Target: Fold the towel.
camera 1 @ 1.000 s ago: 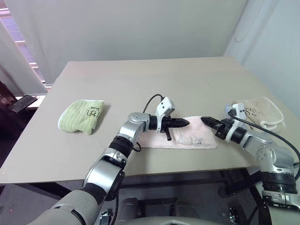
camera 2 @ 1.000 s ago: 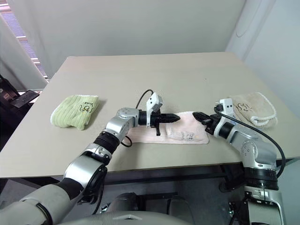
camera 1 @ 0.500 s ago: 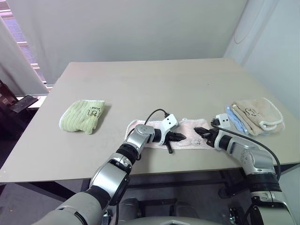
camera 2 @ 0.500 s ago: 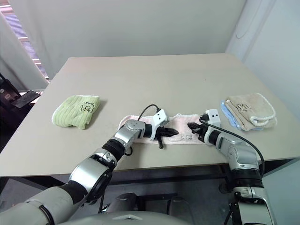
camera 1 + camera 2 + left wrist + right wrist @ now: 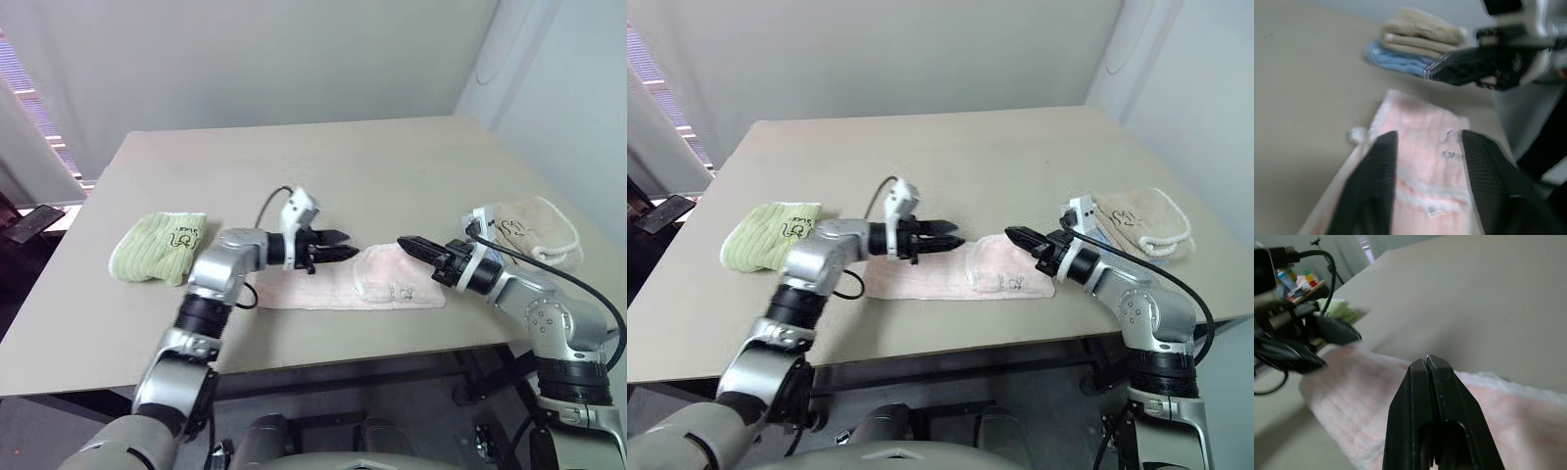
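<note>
The towel point(image 5: 323, 292), pale pink, lies as a long strip near the table's front edge. Its right end is doubled over into a thicker pad bearing a small dark mark point(image 5: 403, 292). My left gripper point(image 5: 345, 245) hovers over the strip's middle, pointing right, open and holding nothing. In the left wrist view its fingers point(image 5: 1376, 186) stand apart above the towel point(image 5: 1425, 142). My right gripper point(image 5: 403, 241) is shut and empty, pointing left just above the doubled end. The right wrist view shows its closed tips point(image 5: 1426, 363) over the pink cloth point(image 5: 1356, 396).
A folded light-green towel point(image 5: 157, 247) lies at the left. At the right edge a folded beige towel point(image 5: 534, 225) rests on a blue cloth point(image 5: 1396, 58). A dark phone point(image 5: 31, 221) sits on a side surface beyond the table's left edge.
Half a second ago both grippers were lower over the towel; both have since risen a little. The left gripper has opened and drawn back to the left. The camera view has also shifted.
</note>
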Tool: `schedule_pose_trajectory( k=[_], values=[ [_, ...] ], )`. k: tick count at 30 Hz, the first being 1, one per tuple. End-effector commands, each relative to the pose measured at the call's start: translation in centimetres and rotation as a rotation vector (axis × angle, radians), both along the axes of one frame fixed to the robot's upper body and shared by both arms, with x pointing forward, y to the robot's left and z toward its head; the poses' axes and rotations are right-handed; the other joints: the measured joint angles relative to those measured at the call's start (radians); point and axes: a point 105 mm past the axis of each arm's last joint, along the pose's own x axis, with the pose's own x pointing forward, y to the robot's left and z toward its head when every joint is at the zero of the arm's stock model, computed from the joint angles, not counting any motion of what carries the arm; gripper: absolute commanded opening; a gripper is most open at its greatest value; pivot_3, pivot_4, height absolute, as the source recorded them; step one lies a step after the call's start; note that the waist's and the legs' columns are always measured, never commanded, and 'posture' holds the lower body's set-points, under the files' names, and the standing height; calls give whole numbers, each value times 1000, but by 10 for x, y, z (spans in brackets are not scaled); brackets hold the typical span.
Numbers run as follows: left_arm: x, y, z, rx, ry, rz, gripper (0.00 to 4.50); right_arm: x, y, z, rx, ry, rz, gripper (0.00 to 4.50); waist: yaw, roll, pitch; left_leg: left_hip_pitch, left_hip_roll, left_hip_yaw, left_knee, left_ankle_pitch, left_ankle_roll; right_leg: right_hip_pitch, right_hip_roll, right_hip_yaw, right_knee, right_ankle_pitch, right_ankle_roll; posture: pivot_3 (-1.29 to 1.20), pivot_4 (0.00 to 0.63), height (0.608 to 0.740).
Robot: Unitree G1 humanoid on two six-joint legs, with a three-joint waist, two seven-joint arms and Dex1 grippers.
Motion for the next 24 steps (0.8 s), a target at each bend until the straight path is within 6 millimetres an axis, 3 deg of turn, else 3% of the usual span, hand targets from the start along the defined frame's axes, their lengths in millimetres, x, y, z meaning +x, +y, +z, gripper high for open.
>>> schedule_pose_trajectory(
  k=[1,4,12,17,24],
  values=[
    [-14,22,24,-63,94,77,3553,6,13,19,21,-55,25,0,1,0,0,1,0,0,0,0,0,0,0,0,0,0,0,0,0,730],
    [-22,48,21,-107,229,179,4434,10,18,13,37,-28,23,0,6,0,0,3,0,0,0,0,0,0,0,0,0,0,1,0,0,730],
    [-38,113,-19,-133,561,483,4434,21,22,3,66,38,11,0,5,0,0,3,-1,0,0,0,-1,-1,0,-1,0,1,2,0,0,730],
    [-57,122,-41,-193,674,530,4434,27,24,-1,78,71,8,0,4,0,0,3,-1,0,-2,0,-1,-2,0,0,0,1,2,0,0,730],
    [-75,135,-56,-203,773,600,4434,29,24,-7,73,90,-2,0,6,0,0,3,-1,1,-2,0,-2,-2,0,-1,-1,2,0,0,0,730]
  ],
)
